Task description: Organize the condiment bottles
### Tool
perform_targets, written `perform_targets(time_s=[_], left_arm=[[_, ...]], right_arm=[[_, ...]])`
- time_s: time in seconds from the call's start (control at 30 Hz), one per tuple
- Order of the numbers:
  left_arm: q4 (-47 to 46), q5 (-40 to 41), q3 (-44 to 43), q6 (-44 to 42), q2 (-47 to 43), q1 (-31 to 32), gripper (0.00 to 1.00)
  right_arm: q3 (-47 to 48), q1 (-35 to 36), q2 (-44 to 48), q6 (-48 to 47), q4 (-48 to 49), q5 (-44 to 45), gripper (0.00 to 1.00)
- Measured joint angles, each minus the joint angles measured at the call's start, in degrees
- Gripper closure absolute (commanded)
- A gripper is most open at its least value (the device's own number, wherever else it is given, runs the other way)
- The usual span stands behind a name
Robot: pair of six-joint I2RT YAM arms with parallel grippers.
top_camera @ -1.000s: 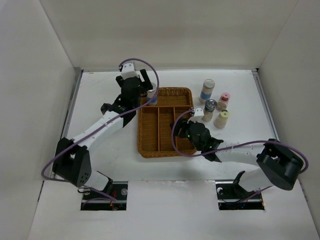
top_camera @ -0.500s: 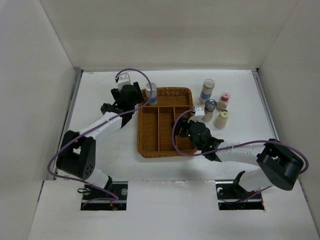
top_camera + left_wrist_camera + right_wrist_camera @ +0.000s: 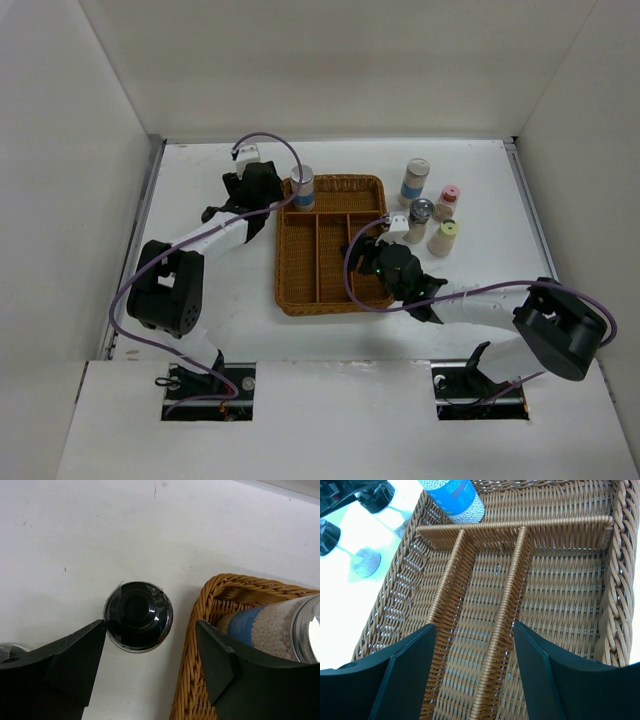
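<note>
the left fingers [image 3: 70, 660] are spread open either side of the black-capped bottle [image 3: 138, 616], upright on the counter [image 3: 75, 540] just beside the wicker tray [image 3: 192, 680]; they should be lowered centred and closed evenly. the right fingers [image 3: 405, 670] are open too.

Left wrist view: the blue-labelled bottle [image 3: 280, 625] runs off the right edge, half its cap lost. A silvery thing [image 3: 11, 651] is cut by the left edge, too little showing to name. Right wrist view: that bottle's top is cropped away, and the dark shapes [image 3: 375, 495] top left can't be told.
</note>
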State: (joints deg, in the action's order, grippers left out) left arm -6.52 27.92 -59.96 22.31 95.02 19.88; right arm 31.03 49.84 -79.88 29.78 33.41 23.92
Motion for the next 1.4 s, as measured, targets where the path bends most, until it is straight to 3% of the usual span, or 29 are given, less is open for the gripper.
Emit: perform_targets(time_s=[0.4,0.67,0.83,1.03,1.23,1.3,1.4], left_arm=[[-0.28,1.05,-1.79,-0.94,4.87,-1.25,0.32],[-0.5,1.49,-2.64,-1.62,5.73,-1.4,0.63],[-0.44,2.03,-2.43,-1.57,5.16,-1.31,0.69],[2.54,3.98,-0.37,-2.43,-6.69,0.48,0.7],[1.01,5.81,-2.47,-3.76,-21.79,6.4,0.7],[0.17,5.97,-4.68,-4.17,-22.93,9.31,0.7],[-0.26,4.85,-8.76,-4.59,-21.0,13.6,0.7]], right_arm=[[0.0,0.0,0.02,0.0,0.04,-0.04,0.29],[0.0,0.0,-0.09,0.02,0.04,-0.39,0.29],[0.0,0.0,-0.09,0.02,0.07,-0.42,0.29],[0.0,0.0,-0.09,0.02,0.04,-0.42,0.29],[-0.02,-0.02,0.02,0.15,0.04,-0.39,0.31],[-0.48,-0.02,0.81,0.26,0.15,0.07,0.38],[-2.32,-0.35,3.5,0.68,0.42,2.12,0.6]])
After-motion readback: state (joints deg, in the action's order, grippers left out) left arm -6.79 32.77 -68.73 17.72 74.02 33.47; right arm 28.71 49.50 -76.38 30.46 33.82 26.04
